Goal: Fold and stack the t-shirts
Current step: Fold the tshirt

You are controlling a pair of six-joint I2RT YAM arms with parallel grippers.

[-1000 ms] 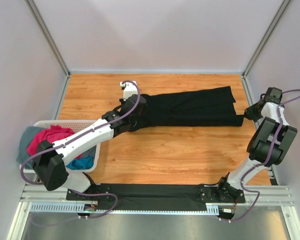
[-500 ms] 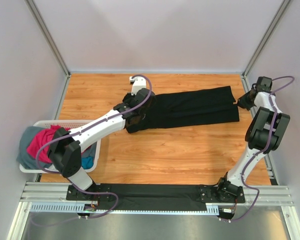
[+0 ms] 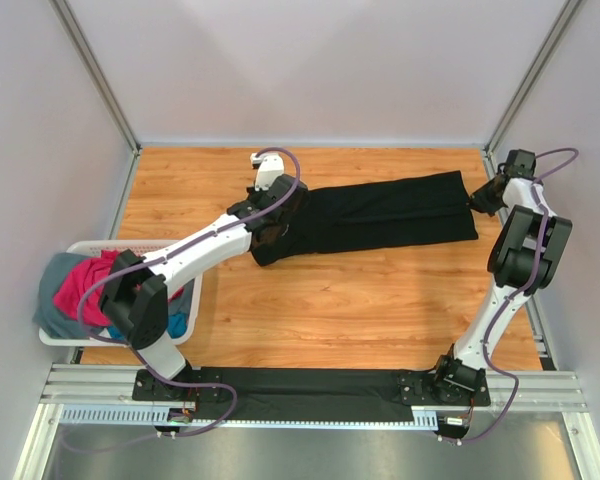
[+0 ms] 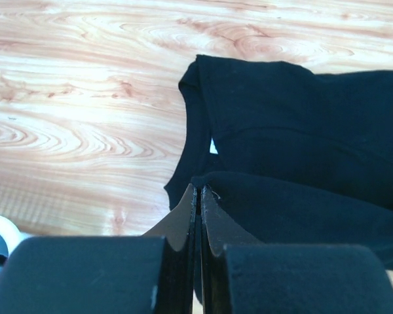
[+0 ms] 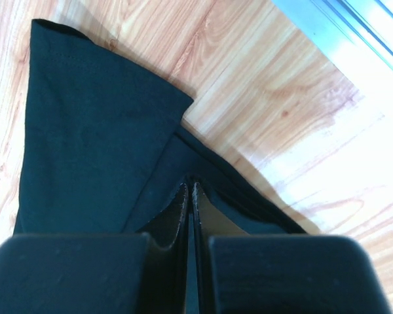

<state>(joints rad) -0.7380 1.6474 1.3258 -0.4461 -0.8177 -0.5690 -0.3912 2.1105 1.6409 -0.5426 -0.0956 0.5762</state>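
Observation:
The large black t-shirt [image 3: 385, 213] lies stretched in a long folded band across the far half of the wooden table. My left gripper [image 3: 276, 212] is shut on the shirt's left end; the left wrist view shows its jaws pinching a black fold [image 4: 262, 203] near the neckline. My right gripper [image 3: 483, 198] is shut on the shirt's right end; the right wrist view shows its jaws pinching the cloth [image 5: 98, 137] at the bottom hem. The magenta-pink shirt [image 3: 85, 282], the grey shirt [image 3: 50, 285] and the bright blue shirt [image 3: 170, 324] are heaped in the basket at the left.
The white slotted basket [image 3: 130, 246] stands at the table's left edge. A metal frame rail [image 5: 354, 26] runs along the right edge, close to my right gripper. A black cloth strip [image 3: 310, 385] lies along the near edge by the arm bases.
Both grippers have carried their ends of the black shirt towards the far side of the table. The shirt has shifted away from the arms and lies straighter.

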